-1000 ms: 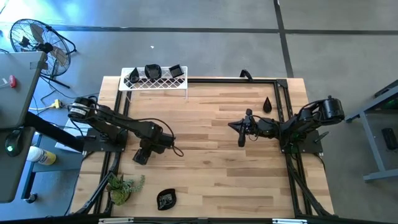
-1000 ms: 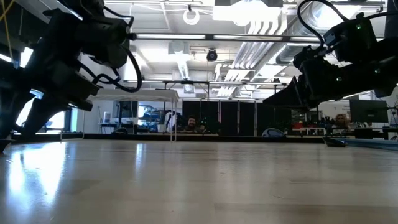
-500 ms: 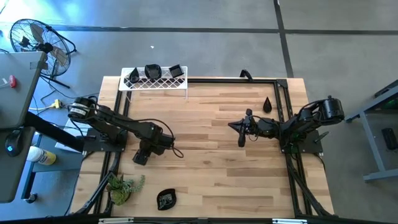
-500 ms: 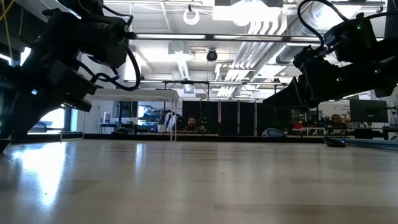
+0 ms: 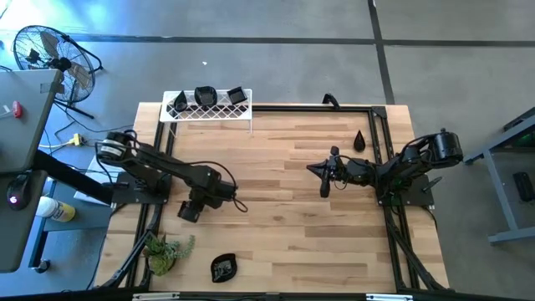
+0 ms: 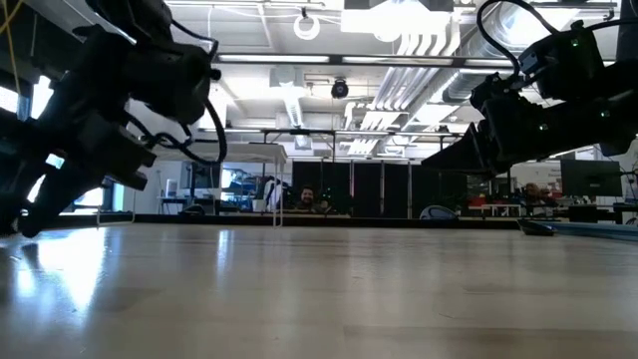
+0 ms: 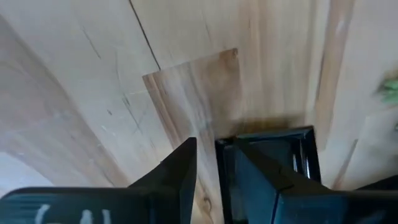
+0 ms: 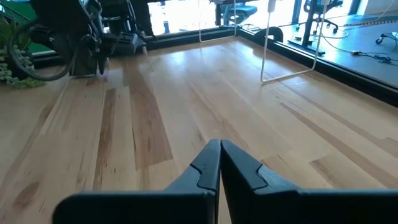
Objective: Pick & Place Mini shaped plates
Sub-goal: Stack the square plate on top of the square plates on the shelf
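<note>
In the left wrist view a glossy black square mini plate point(image 7: 292, 149) lies flat on the wooden table. My left gripper point(image 7: 208, 171) points steeply down over it, open. One finger stands inside the dish and one outside its side wall. From above, my left gripper point(image 5: 189, 211) hides this plate. Three more mini plates point(image 5: 205, 96) rest on the white wire rack point(image 5: 209, 113) at the far left. A teardrop one point(image 5: 359, 140) lies far right and another point(image 5: 223, 267) near the front edge. My right gripper point(image 5: 325, 177) hovers shut at the right, holding nothing. My left gripper stands astride the square plate's side wall point(image 7: 224, 158), coming from above. A strip of bare wood shows between the outer finger point(image 7: 180, 171) and that wall. Whether the inner finger point(image 7: 261, 177) touches the plate, I cannot tell.
A small green plant point(image 5: 167, 251) sits at the near left corner, close to my left arm. A black frame point(image 5: 380, 125) runs along the table's far and side edges. Bare wood lies in the middle between the two arms.
</note>
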Tool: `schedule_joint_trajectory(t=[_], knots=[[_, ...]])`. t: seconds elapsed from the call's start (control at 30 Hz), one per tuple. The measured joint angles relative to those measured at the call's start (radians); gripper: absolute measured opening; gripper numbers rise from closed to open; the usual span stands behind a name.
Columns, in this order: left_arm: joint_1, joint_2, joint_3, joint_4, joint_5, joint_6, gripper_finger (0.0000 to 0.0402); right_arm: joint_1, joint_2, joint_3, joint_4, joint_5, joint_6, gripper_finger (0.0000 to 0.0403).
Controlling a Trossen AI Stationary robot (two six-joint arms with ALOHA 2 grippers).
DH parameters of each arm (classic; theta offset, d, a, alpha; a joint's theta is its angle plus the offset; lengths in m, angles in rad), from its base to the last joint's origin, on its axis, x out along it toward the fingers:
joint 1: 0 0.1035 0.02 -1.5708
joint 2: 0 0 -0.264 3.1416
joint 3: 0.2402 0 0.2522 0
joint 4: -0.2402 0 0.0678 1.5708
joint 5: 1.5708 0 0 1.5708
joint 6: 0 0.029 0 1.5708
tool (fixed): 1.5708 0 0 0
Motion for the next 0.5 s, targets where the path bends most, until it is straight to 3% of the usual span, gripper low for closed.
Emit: schedule_joint_trajectory(t=[0.13, 0.4, 0.5], knots=[[0.000, 0.016, 0.000, 0.001, 0.000, 0.002, 0.0093, 0.000, 0.000, 0.000, 0.000, 0.000, 0.000, 0.0007], [0.000, 0.018, 0.002, -0.035, 0.002, 0.034, 0.0013, 0.000, 0.000, 0.000, 0.000, 0.000, 0.000, 0.0007], [0.000, 0.018, 0.027, -0.069, -0.011, 0.050, 0.0007, 0.000, 0.000, 0.000, 0.000, 0.000, 0.000, 0.0007]])
